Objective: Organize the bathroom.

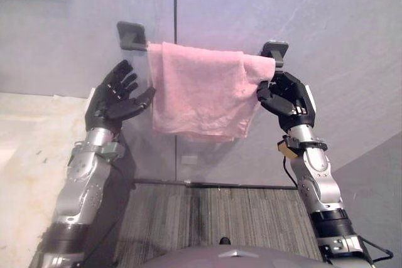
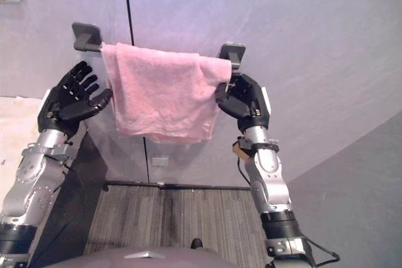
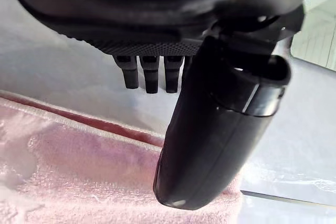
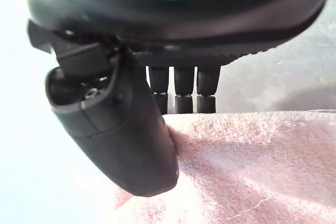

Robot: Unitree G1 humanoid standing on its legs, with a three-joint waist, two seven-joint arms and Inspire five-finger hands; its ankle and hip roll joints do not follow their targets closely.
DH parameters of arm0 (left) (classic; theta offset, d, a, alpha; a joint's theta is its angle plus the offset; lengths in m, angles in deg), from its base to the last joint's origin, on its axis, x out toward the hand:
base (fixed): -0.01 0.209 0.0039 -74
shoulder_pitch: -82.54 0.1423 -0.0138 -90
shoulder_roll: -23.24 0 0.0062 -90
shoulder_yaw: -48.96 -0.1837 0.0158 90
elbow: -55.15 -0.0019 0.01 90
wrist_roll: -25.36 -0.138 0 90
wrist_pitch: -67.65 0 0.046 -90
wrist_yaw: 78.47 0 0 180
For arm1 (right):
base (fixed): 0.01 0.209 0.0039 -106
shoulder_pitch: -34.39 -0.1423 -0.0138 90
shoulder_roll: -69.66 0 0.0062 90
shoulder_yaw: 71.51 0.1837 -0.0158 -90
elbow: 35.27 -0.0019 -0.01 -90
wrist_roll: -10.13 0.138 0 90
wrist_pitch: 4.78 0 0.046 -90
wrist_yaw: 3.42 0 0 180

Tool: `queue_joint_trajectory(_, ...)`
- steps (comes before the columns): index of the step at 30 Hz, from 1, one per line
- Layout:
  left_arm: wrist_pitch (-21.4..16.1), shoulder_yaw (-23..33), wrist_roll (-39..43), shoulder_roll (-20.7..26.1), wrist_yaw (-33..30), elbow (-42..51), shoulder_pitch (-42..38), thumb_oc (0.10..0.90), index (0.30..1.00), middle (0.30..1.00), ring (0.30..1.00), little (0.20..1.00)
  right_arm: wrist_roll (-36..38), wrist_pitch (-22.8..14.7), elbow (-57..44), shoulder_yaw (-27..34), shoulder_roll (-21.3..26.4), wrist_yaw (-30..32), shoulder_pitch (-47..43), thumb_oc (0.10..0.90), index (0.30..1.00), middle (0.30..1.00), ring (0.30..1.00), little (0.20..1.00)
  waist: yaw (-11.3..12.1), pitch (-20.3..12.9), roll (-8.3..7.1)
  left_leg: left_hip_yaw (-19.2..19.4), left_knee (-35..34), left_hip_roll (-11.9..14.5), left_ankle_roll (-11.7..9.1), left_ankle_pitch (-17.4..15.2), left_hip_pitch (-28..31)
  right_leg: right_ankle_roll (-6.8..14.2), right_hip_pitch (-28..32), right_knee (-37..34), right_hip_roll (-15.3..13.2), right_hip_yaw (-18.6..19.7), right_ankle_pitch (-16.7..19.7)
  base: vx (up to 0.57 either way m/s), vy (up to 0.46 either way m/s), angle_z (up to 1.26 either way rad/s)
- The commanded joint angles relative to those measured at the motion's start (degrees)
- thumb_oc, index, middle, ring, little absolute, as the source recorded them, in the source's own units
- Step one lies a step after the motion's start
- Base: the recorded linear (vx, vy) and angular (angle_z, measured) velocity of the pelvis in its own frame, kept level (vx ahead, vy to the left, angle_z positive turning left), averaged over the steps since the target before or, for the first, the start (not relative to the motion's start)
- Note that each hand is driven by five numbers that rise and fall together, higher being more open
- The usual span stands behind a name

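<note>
Grey panelled wall (image 1: 282,4) with a vertical seam, above dark striped carpet (image 1: 207,218).

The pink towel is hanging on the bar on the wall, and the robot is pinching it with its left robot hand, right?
Not quite. The pink towel does hang on the bar on the wall, but the right robot hand pinches its edge, as the right wrist view shows. The left robot hand is open beside the towel, seen in the left eye view.

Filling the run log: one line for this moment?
pink towel draped on wall bar | left hand open beside it | right hand pinching its edge
</note>
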Motion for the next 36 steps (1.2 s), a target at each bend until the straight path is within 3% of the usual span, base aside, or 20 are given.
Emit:
queue_joint_trajectory(1,-0.09,-4.05,0.90,0.52,7.51,5.55,-8.73,0.800,0.900,0.900,0.900,0.900,-3.18,1.11,1.09,-1.65,3.07,-0.47,8.37,0.400,0.300,0.300,0.300,0.300,-4.07,0.32,5.94,3.30,0.14,-0.45,2.54,-1.12,0.42,4.63,0.01,4.89,-0.52,-1.83,-4.54,0.00,0.000,0.00)
queue_joint_trajectory(6,1.17,-4.09,1.26,0.85,9.55,7.31,-7.65,0.800,0.900,0.900,0.900,0.900,-3.01,1.35,0.70,-1.59,3.22,-0.46,8.64,0.400,0.300,0.300,0.300,0.300,-3.81,0.47,6.16,3.01,0.14,-0.40,2.46,-0.96,0.34,4.50,0.07,4.80,-0.34,-1.86,-4.96,0.00,0.000,0.00)
queue_joint_trajectory(11,0.09,-4.14,-0.79,1.51,7.82,7.00,-8.09,0.800,0.900,0.900,0.900,0.900,-2.73,1.07,0.93,-2.29,3.41,-0.11,8.38,0.400,0.300,0.300,0.300,0.300,-3.73,0.51,6.12,2.96,0.14,-0.45,2.41,-0.95,0.41,4.51,0.25,4.86,-0.40,-2.01,-4.96,0.00,0.000,0.00)
queue_joint_trajectory(12,-0.48,-4.12,-0.30,1.90,7.52,6.48,-8.66,0.627,0.641,0.641,0.641,0.641,-2.66,0.75,1.27,-2.50,3.52,-0.08,8.35,0.400,0.300,0.300,0.300,0.300,-3.78,0.45,6.07,2.94,0.14,-0.46,2.37,-0.96,0.40,4.55,0.23,4.93,-0.45,-2.08,-4.85,0.00,0.000,0.00)
queue_joint_trajectory(13,-0.36,-4.04,-0.17,1.95,7.71,6.21,-8.85,0.551,0.526,0.526,0.526,0.526,-2.54,0.66,1.38,-2.50,3.53,-0.16,8.37,0.400,0.300,0.300,0.300,0.300,-3.81,0.40,6.04,2.94,0.14,-0.47,2.36,-0.95,0.37,4.56,0.17,4.97,-0.46,-2.07,-4.77,0.00,0.000,0.00)
queue_joint_trajectory(14,-0.38,-4.03,-0.31,1.94,7.70,6.15,-8.88,0.551,0.526,0.526,0.526,0.526,-2.54,0.65,1.40,-2.50,3.52,-0.17,8.36,0.400,0.300,0.300,0.300,0.300,-3.81,0.38,6.04,2.94,0.14,-0.48,2.37,-0.95,0.35,4.56,0.13,4.98,-0.46,-2.06,-4.75,0.00,0.000,0.00)
queue_joint_trajectory(16,-1.51,-3.93,-1.73,1.84,6.63,5.75,-8.96,0.400,0.300,0.300,0.300,0.300,-2.66,0.70,1.39,-2.61,3.47,-0.22,8.43,0.400,0.300,0.300,0.300,0.300,-3.89,0.31,6.09,2.93,0.14,-0.49,2.40,-0.98,0.36,4.51,0.12,4.95,-0.43,-2.04,-4.85,0.00,0.002,-0.03)
queue_joint_trajectory(26,-5.79,-1.23,-7.63,2.22,2.58,3.40,-8.08,0.400,0.300,0.300,0.300,0.300,-2.60,0.82,1.66,-1.73,3.28,-1.16,9.47,0.400,0.300,0.300,0.300,0.300,-4.20,-0.10,5.89,3.28,0.14,-0.39,2.27,-1.01,0.39,4.43,0.21,4.63,-0.20,-1.85,-5.29,0.01,0.004,-0.06)
queue_joint_trajectory(36,-7.38,1.64,-8.83,1.56,0.95,2.42,-5.41,0.400,0.300,0.300,0.300,0.300,-2.75,0.77,1.89,-0.85,3.32,-0.61,9.59,0.400,0.300,0.300,0.300,0.300,-3.31,0.07,5.52,2.75,0.14,-0.37,2.08,-0.93,0.21,4.25,0.51,4.48,-0.21,-2.52,-5.62,0.00,0.000,0.00)
